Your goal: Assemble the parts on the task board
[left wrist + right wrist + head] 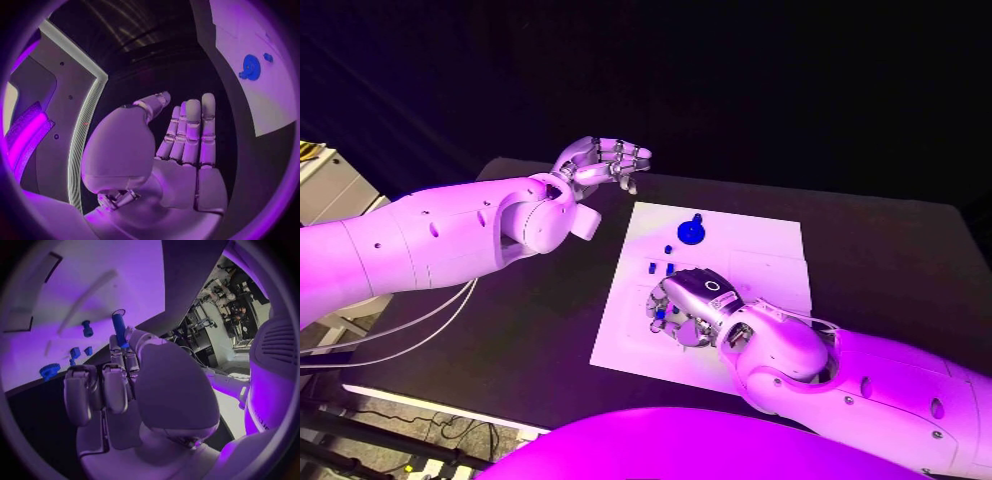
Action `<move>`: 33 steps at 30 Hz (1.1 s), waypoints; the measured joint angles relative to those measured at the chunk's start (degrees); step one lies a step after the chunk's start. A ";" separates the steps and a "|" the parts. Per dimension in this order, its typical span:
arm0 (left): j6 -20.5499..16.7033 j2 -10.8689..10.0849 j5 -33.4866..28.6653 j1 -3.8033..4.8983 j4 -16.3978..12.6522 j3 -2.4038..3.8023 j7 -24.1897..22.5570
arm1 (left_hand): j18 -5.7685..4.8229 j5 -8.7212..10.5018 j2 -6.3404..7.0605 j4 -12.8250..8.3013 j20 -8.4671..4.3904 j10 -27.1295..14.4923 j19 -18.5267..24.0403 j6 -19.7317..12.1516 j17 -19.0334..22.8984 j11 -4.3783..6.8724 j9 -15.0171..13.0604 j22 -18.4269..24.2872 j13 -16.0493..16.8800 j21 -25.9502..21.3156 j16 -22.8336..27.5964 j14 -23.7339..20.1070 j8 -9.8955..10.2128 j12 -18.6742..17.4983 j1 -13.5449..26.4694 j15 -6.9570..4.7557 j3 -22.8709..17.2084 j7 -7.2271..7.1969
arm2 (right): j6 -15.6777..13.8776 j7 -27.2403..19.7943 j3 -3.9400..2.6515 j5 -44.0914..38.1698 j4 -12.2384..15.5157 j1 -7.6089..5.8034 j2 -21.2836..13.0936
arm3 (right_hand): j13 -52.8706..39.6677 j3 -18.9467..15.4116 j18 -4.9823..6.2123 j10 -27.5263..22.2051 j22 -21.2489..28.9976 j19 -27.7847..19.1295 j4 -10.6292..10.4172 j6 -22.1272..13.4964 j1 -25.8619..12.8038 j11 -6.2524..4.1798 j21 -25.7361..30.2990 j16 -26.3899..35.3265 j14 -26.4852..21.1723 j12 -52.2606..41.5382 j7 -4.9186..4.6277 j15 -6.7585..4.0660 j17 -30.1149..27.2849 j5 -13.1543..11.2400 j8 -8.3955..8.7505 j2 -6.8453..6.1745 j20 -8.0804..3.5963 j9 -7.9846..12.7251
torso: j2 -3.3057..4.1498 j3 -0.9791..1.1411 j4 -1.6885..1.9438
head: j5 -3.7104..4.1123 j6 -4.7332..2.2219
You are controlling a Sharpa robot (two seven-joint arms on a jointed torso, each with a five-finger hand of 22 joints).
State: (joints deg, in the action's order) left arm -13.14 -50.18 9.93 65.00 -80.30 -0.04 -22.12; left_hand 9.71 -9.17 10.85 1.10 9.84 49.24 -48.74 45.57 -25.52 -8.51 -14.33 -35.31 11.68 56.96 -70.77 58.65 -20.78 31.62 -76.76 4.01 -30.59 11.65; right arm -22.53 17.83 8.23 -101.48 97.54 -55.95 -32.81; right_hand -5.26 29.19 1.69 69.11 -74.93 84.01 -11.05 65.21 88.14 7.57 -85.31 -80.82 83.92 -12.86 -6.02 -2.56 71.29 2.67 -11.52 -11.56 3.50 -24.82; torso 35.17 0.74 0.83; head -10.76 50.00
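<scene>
The white task board (769, 250) lies in the middle of the black table (531, 300). A round blue part (692, 232) sits near its far edge, and small blue parts (661, 268) lie by its left edge. My right hand (689, 305) is low over the board's near left part. In the right wrist view this hand (125, 375) pinches a slim blue peg (119, 330) between thumb and fingers, its tip pointing at the board (94, 285). My left hand (603, 160) is raised beyond the board's far left corner, holding nothing (187, 135).
A white rack (322, 175) stands off the table's left side, and cables (387, 330) hang from the left arm. The left wrist view shows the round blue part (251, 66) on the board (244, 25). More small blue parts (81, 352) and a toothed blue wheel (50, 371) lie near the right hand.
</scene>
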 measured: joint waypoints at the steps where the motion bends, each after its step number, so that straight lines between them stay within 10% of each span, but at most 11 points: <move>1: 0.00 0.00 0.00 0.00 0.00 0.00 0.00 | 0.00 0.00 0.00 0.00 0.00 0.00 0.00 0.00 0.00 0.00 0.00 0.00 0.00 0.00 0.00 0.00 0.00 0.00 0.00 0.00 0.00 0.00 | 0.00 -0.01 0.00 -0.01 -0.02 0.06 -0.01 | 0.00 0.00 0.00 0.00 0.00 0.00 0.00 0.00 0.00 0.00 0.00 0.00 0.00 -0.01 0.00 0.00 0.00 0.00 0.00 0.00 0.00 0.00 | 0.00 -0.01 0.00 | -0.05 0.00; 33: 0.01 0.02 0.00 -0.01 0.09 0.00 0.07 | 0.00 0.00 0.00 0.00 0.00 0.01 0.00 0.00 -0.01 0.00 -0.01 -0.01 -0.01 0.00 0.00 0.00 0.00 0.00 0.00 0.00 0.00 0.00 | -1.34 -0.43 -0.13 -0.39 0.05 1.23 0.04 | 0.00 1.10 0.00 0.00 0.02 0.00 1.12 0.00 -0.36 0.00 0.00 0.00 0.12 0.08 0.00 0.12 -0.02 -0.27 0.00 -0.36 0.00 -0.04 | 0.08 0.07 -0.06 | -0.97 0.00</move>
State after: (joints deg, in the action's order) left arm -13.13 -50.16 9.93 64.99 -80.22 -0.04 -22.05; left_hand 9.71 -9.17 10.85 1.11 9.84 49.25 -48.74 45.57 -25.52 -8.51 -14.33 -35.32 11.67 56.97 -70.77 58.65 -20.78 31.62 -76.76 4.01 -30.59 11.65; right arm -23.87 17.40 8.10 -101.88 97.59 -54.71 -32.77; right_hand -5.26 30.30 1.69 69.11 -74.91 84.00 -9.93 65.21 87.78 7.57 -85.31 -80.82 84.04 -12.78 -6.02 -2.44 71.26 2.40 -11.52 -11.92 3.50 -24.86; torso 35.25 0.81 0.77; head -11.73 50.00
